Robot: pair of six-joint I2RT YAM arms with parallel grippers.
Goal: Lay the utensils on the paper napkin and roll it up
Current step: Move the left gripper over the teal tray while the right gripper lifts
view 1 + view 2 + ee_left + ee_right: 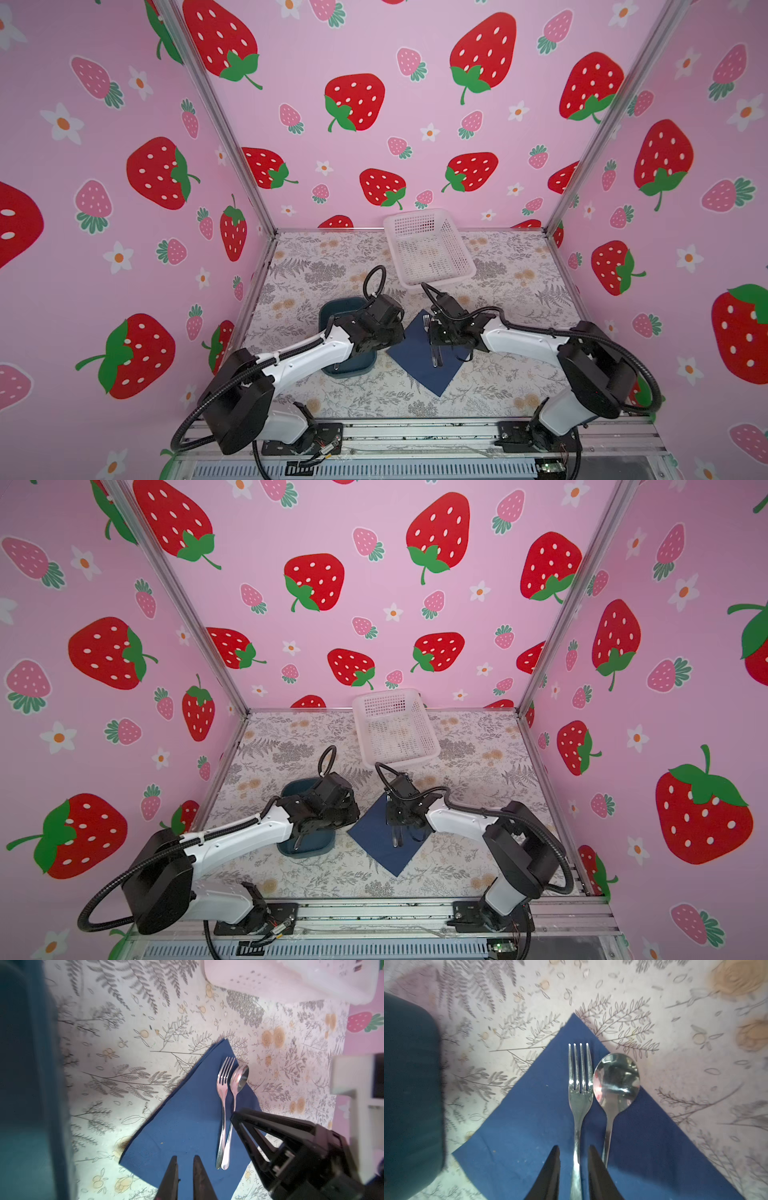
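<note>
okay, top view: paper napkin (419, 370) lies diamond-wise mid-table, just beside the teal tray (338, 306). can't tell where the knife is.
left wrist: left gripper (185, 1160) barely parted, empty, over the napkin's near corner.
right wrist: fork (580, 1084) and spoon (615, 1080) lie side by side on the napkin. right gripper (574, 1149) is slightly open above the fork handle, not pinching.
</note>
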